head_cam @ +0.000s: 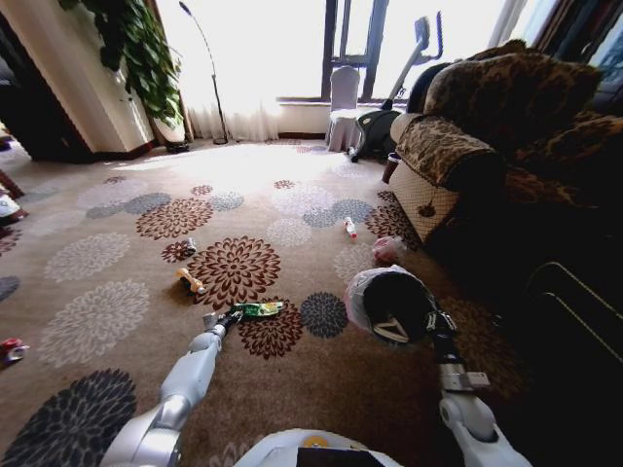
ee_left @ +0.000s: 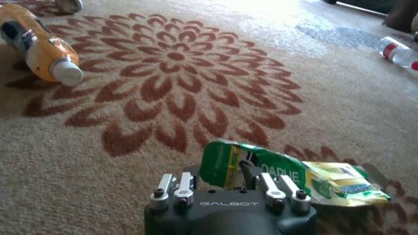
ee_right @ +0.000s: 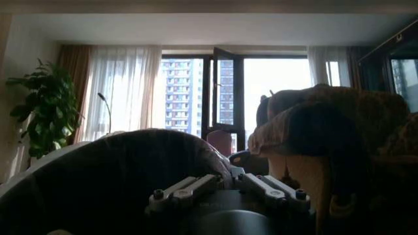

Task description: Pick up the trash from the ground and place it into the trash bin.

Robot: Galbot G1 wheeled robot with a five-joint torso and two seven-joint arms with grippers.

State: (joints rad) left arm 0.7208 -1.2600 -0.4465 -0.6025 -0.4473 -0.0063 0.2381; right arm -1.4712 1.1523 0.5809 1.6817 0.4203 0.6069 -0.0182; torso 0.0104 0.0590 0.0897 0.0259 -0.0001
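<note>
The left gripper (head_cam: 226, 317) is reaching down to the carpet at about 7 o'clock in the head view, its fingers (ee_left: 250, 175) closing on the near end of the green wrapper (ee_left: 261, 169), which is lying flat on the floor. The right gripper (ee_right: 225, 188) is clenched on the rim of the bin (head_cam: 391, 304) and holding it tipped at 4 o'clock.

Little looks done. An orange bottle (head_cam: 190, 281) at 9 o'clock, a red-capped bottle (head_cam: 349, 228) at 1 o'clock, a pink bag (head_cam: 387, 250) and a small piece (head_cam: 187, 247) are waiting on the carpet.

The floor towards 12 o'clock is lying open. The sofa (head_cam: 487, 136) is crowding the right side, tight beside the bin.
</note>
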